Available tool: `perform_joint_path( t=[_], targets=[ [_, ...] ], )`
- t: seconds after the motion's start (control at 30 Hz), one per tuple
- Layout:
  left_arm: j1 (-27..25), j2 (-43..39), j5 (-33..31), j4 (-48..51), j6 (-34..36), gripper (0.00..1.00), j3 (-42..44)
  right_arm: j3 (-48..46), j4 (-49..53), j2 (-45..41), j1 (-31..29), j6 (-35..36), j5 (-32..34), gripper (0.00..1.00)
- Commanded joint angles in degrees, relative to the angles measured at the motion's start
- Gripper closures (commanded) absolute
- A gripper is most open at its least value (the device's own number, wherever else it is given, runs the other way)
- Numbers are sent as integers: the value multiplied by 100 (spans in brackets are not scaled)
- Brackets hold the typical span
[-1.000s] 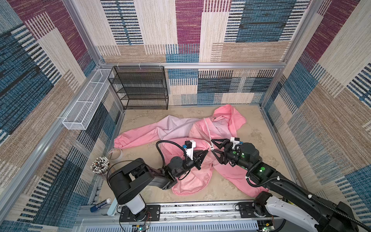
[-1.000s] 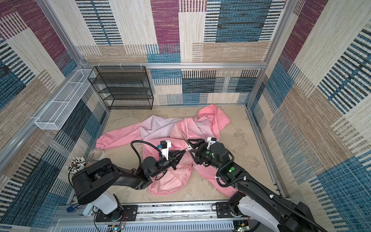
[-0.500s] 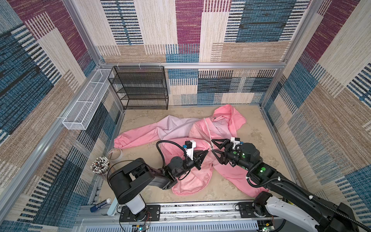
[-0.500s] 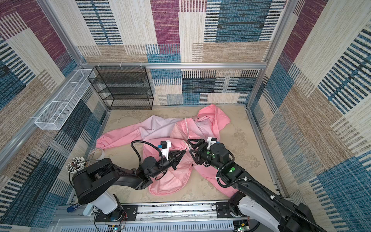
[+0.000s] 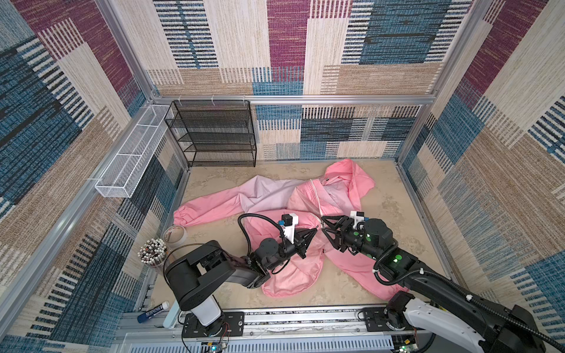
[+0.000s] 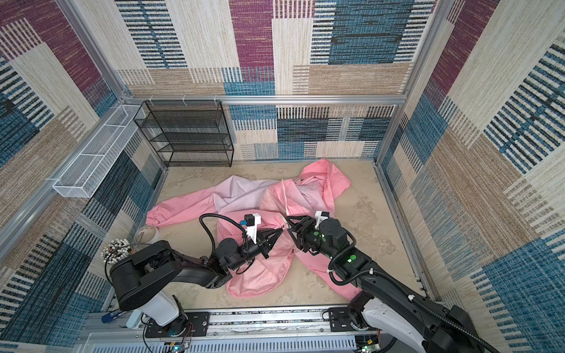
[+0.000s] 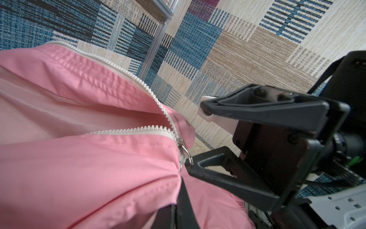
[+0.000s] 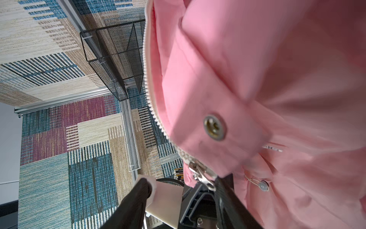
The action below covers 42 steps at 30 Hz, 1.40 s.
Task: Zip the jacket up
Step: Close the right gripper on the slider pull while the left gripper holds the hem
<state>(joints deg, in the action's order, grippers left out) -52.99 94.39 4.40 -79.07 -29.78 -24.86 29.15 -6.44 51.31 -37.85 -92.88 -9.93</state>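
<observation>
The jacket (image 5: 275, 195) lies rumpled on the worktop (image 5: 382, 195), hood toward the back wall and one sleeve stretched out to the left. Its zipper (image 5: 318, 198) lies open along most of the front, and the two rows of teeth meet only at the slider (image 7: 183, 152) near the hem. The left gripper (image 5: 310, 233) is clenched on the jacket fabric just below the slider, so the cloth gathers into pleats there. The right gripper (image 5: 323, 226) faces it from the other side with its jaws apart. One finger (image 7: 200, 168) touches the slider's metal pull, and the other stands clear of it.
</observation>
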Motion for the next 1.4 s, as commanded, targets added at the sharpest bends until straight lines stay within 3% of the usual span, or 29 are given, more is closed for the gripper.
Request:
perform_joint_path(
  t=[0.0, 0.6, 1.13, 1.37],
  targets=[
    [-2, -6, -97, -155, 115, 100, -12, 47, -254, 4, 0, 6, 29, 46],
    [-2, 45, -71, -157, 87, 100, -50, -32, -154, -139, 7, -80, 74, 51],
    [-2, 8, -84, -156, 104, 100, -19, -120, -299, 10, 5, -142, 139, 84],
    [-5, -18, -100, -161, 130, 100, 8, -102, -268, 82, 8, -160, 95, 90]
  ],
)
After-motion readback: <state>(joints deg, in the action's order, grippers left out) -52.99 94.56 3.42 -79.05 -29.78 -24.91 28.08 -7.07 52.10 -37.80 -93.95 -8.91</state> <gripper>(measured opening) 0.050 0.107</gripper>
